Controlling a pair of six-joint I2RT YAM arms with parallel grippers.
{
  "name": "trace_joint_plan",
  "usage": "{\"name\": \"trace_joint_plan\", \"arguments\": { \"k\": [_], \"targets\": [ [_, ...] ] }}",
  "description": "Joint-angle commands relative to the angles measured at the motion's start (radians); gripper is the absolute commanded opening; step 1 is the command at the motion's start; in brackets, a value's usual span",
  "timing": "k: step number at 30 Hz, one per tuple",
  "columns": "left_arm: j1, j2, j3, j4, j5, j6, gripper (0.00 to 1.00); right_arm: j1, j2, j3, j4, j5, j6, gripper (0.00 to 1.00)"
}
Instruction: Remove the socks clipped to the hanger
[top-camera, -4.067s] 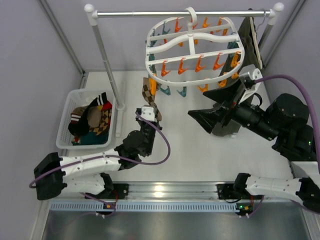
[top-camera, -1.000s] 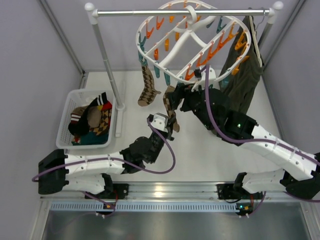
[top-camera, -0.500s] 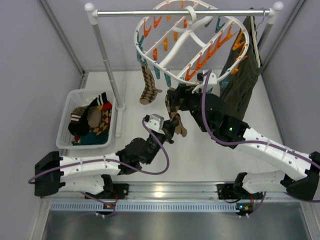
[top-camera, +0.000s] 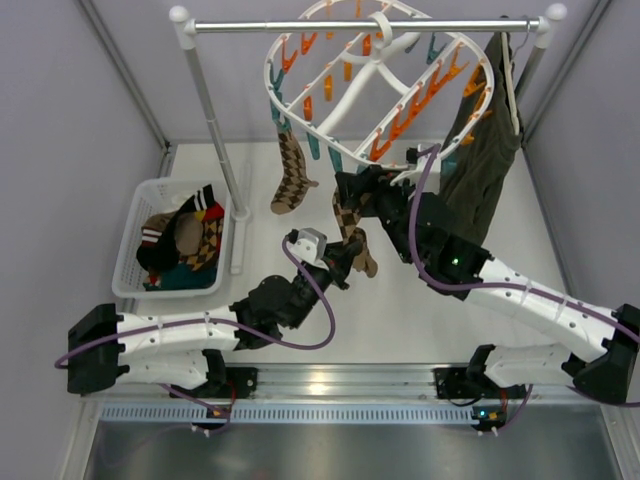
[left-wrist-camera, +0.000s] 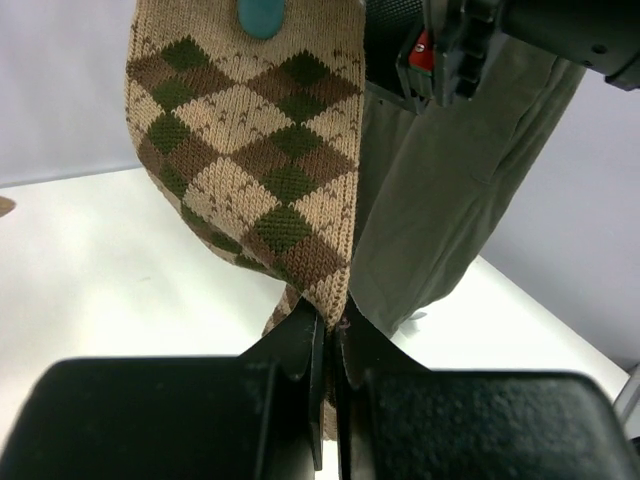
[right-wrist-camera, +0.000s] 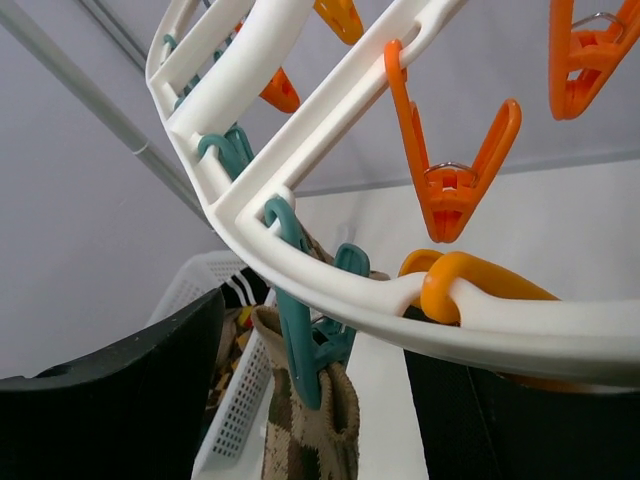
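Two socks hang from the hanger: the other sock under its left rim, and the nearer sock, whose ankle my left gripper pinches shut. Seconds ago the hanger hung level; now it tilts steeply. My right gripper has come down under its rim, jaws apart astride the teal peg. I judge release is close.
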Motion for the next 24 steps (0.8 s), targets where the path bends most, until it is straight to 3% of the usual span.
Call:
{"name": "trace_joint_plan", "arguments": {
  "k": [1,19,23,24],
  "targets": [
    [0.001,-0.002,0.010,0.018,0.033,-0.023,0.00,-0.022,-0.027,-0.008,0.134,-0.013,0.031,0.67],
    [0.001,0.006,0.006,0.020,0.076,-0.057,0.00,-0.065,-0.051,-0.087,0.294,-0.019,0.040,0.47],
    [0.001,0.011,0.004,0.020,0.071,-0.057,0.00,-0.065,-0.053,-0.093,0.306,-0.020,0.029,0.32],
    [0.001,0.012,0.004,0.020,0.070,-0.057,0.00,-0.065,-0.053,-0.094,0.305,-0.020,0.028,0.20]
  ]
}}
